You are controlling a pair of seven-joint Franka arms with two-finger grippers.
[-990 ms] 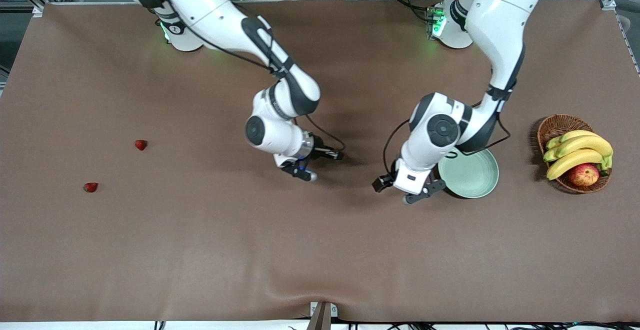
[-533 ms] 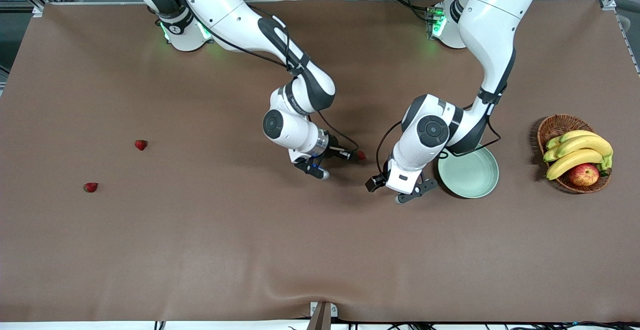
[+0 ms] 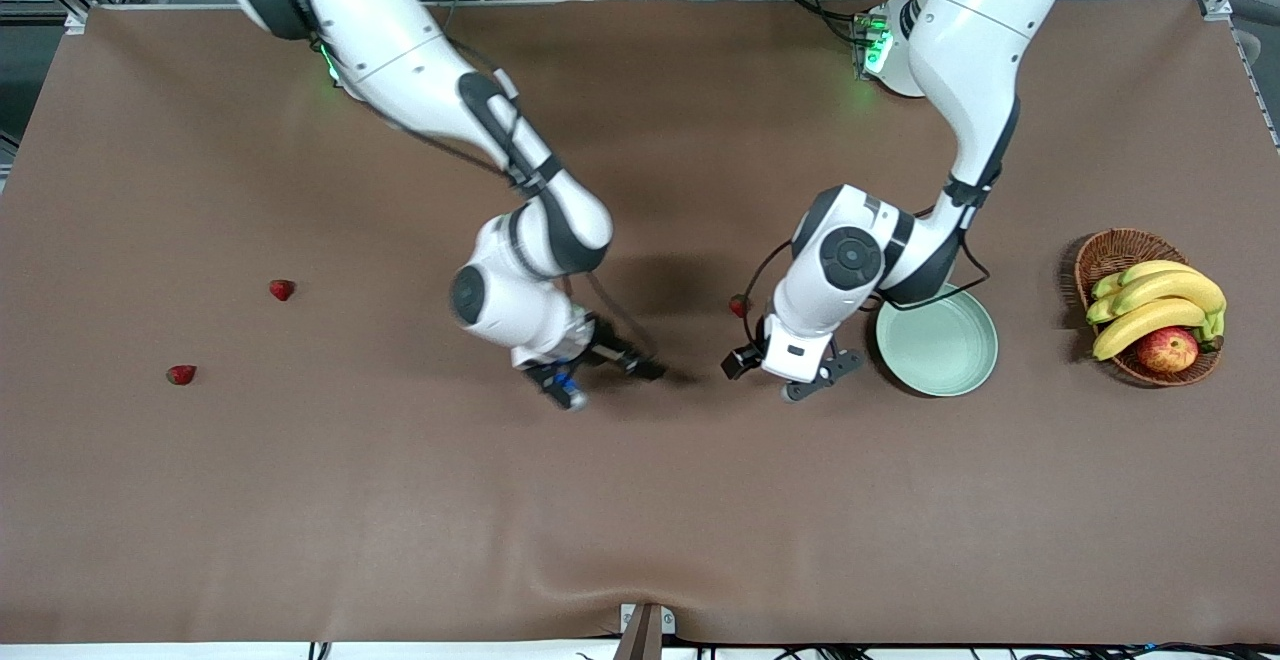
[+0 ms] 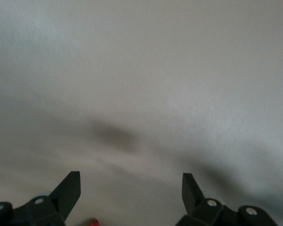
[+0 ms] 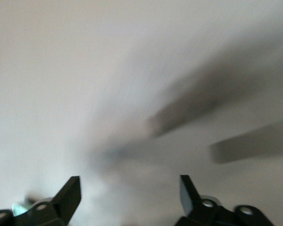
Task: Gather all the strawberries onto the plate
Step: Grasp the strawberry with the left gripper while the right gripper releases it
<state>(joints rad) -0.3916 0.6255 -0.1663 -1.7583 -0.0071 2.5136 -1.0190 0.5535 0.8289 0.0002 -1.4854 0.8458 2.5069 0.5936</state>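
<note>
So the left pincer [image 3: 765, 335] is sitting low over the brown cloth-covered worktop [image 3: 640, 500], just beside the round, shallow, pale mint-green plate [image 3: 945, 350] on the side toward the right arm's end, and its two black fingers [image 4: 68, 190] are spread wide with nothing between them. One tiny red strawberry with a dark green top [image 3: 739, 305] lies on the worktop right next to that pincer, close to the plate but not in it. The right pincer [image 3: 610, 360] is over the middle of the worktop, fingers [image 5: 70, 193] also spread apart and empty. The other two little red strawberries are way off toward the right arm's end: one [image 3: 282, 289] farther from the front camera, the other [image 3: 181, 374] nearer to it, well apart from the plate. The plate has nothing on it. Toward the left arm's end there's a brown woven wicker basket [image 3: 1105, 252] holding yellow bananas [image 3: 1160, 300] and a red-yellow apple [image 3: 1167, 349].
</note>
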